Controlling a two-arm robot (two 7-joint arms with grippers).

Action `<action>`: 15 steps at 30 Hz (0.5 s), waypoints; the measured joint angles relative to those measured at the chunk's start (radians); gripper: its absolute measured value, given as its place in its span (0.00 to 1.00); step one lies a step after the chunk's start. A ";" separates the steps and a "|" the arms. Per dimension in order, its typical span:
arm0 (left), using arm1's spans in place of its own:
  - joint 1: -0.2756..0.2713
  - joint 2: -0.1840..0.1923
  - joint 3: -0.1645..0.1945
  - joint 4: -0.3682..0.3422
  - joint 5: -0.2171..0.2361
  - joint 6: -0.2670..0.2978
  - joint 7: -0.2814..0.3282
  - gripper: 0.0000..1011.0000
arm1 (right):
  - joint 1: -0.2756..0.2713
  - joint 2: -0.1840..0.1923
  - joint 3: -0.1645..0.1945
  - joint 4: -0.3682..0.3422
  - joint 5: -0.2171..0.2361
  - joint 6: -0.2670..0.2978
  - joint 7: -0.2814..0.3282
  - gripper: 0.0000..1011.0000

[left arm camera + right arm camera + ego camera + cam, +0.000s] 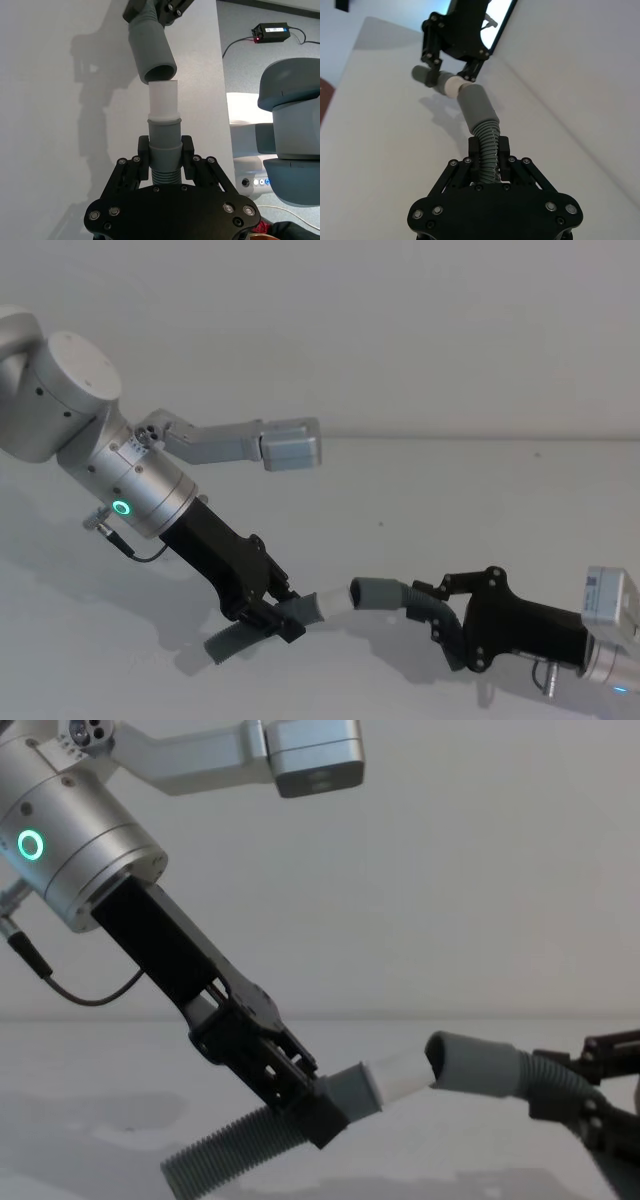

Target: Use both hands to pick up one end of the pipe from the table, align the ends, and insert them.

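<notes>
Both pipe pieces hang above the white table [470, 500]. My left gripper [285, 618] is shut on the grey cuff [164, 137] of one piece. Its white tip [163, 99] points at the other piece, and its ribbed tail [225, 1152] hangs down behind. My right gripper [432, 606] is shut on the ribbed body [488, 145] of the other piece, just behind its open socket cuff [477, 106]. The white tip [400, 1076] meets the mouth of the socket cuff [470, 1065] at a slight angle. It is not yet pushed in.
The left arm's silver wrist [140, 485] with its green ring and camera bracket [285, 445] hangs over the left half of the table. Past the table's edge are the robot's grey body [290, 125] and a black power box [270, 31] on the floor.
</notes>
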State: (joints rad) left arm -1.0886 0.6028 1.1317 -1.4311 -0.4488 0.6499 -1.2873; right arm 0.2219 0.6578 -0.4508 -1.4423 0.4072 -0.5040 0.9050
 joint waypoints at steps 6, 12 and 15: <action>-0.009 0.001 0.009 0.001 0.003 0.011 0.002 0.35 | -0.007 -0.035 0.019 0.017 -0.034 -0.071 -0.060 0.19; -0.019 0.004 0.019 0.002 0.008 0.020 0.007 0.35 | -0.009 -0.073 0.037 0.043 -0.069 -0.145 -0.106 0.19; -0.026 0.005 0.024 0.002 0.011 0.025 0.009 0.35 | -0.007 -0.093 0.046 0.061 -0.091 -0.191 -0.130 0.19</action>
State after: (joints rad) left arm -1.1142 0.6077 1.1559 -1.4292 -0.4375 0.6750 -1.2783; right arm 0.2151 0.5651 -0.4047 -1.3813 0.3162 -0.6955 0.7751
